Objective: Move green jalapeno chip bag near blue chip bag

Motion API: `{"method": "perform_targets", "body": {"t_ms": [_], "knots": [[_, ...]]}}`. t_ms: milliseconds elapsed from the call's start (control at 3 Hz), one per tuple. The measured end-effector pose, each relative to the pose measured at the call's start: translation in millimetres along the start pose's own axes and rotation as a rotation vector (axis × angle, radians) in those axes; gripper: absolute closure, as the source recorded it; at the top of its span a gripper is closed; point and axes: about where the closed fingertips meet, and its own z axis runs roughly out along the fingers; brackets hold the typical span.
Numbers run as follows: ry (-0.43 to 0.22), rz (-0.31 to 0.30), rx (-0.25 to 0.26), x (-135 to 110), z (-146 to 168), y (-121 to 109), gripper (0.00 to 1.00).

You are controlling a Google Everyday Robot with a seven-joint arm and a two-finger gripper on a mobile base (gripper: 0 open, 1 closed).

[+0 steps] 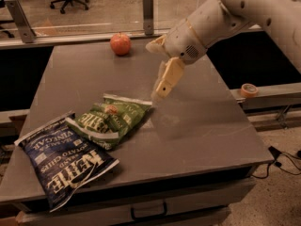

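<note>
The green jalapeno chip bag (110, 121) lies flat on the grey table (202, 131), left of centre. Its lower left corner touches the top edge of the blue chip bag (63, 159). The blue bag lies at the front left corner and hangs slightly over the table's edge. My gripper (154, 70) hangs in the air above and to the right of the green bag. It is open, holds nothing and is clear of the bag. One cream finger (167, 79) points down toward the bag's right corner.
A red apple (121, 44) sits at the back of the table. A roll of tape (248, 89) lies on a ledge to the right. A glass rail with posts (148, 11) runs behind the table. A drawer handle (148, 211) shows below the front edge.
</note>
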Motion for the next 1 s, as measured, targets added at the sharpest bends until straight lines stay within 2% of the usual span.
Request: {"method": "perform_targets", "body": {"t_ms": [333,667,1000], "knots": [[-0.067,0.014,0.248,12.9,-113.4,-35.5,0.0],[-0.087,-0.024,0.316,-5.9,-144.6,-44.1,0.0],[-0.087,-0.024,0.316,-6.0,-144.5,-44.1,0.0]]}}
